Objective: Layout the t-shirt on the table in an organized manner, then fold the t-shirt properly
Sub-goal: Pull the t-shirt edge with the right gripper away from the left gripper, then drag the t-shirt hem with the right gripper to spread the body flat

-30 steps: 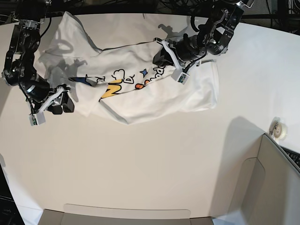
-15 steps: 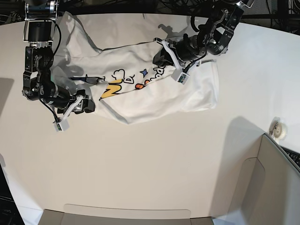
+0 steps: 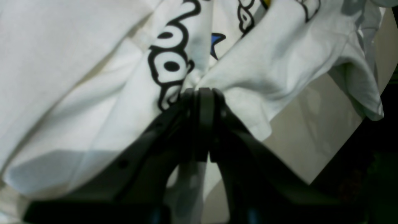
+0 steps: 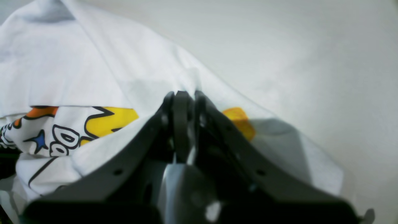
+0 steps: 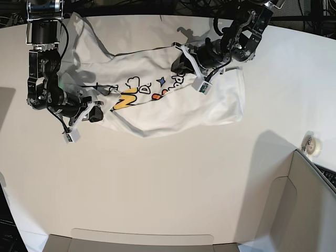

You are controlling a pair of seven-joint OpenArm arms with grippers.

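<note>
Am viewing crumpled t-shirt lying on white surface; left tool pinching printed fold; right tool clenching shirt edge.

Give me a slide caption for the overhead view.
Two claws, left and right, each shut on the crumpled t-shirt on the white table.

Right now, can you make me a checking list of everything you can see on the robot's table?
Surface: the table is white and smooth.
Job's things: the t-shirt lies crumpled, print up, not yet flat.
Clutter: a small white round thing near the grey-beige box panel.
Grippers: left gripper shut on a bunch of the t-shirt; right gripper shut on its edge.
Cables: dark cables behind the table.
Surroundings: dark beyond the far edge.
</note>
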